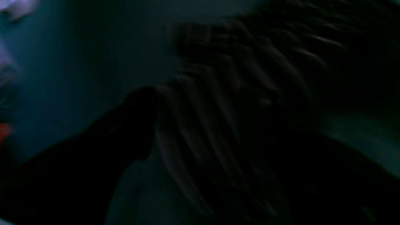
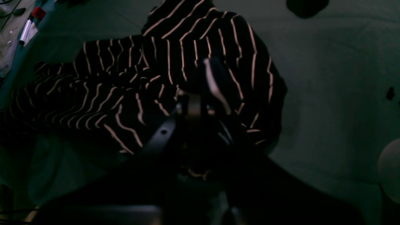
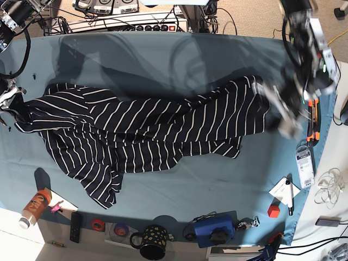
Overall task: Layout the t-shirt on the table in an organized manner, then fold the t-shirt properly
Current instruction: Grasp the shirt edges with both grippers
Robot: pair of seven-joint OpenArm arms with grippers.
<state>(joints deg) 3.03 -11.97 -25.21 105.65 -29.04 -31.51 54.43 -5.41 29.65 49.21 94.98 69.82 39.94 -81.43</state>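
Garment: the dark navy, white-striped soft t-shirt (image 3: 141, 130) lies rumpled across the middle of the wide teal-cloth table (image 3: 163, 60), not yet laid flat.
Long axis: in the base view it runs from 9 o'clock to 3 o'clock, with one loose flap trailing toward 7 o'clock.
Right gripper (image 2: 200, 93): at the shirt's 9 o'clock end, pressed together and pinching a fold of striped fabric.
Left gripper (image 3: 285, 117): blurred, just off the shirt's 3 o'clock end, jaws apparently spread; nothing looks held, though the wrist view is too dark to confirm. Striped cloth fills much of that view.
Nearer arm: each arm sits at its own end; the left is closest to the free 3 o'clock edge.
Likely next move: the left arm regrips that edge, so both ends can be drawn apart along the long axis.
Table edge: an orange-handled tool (image 3: 311, 119) lies at 3 o'clock beyond the left gripper.
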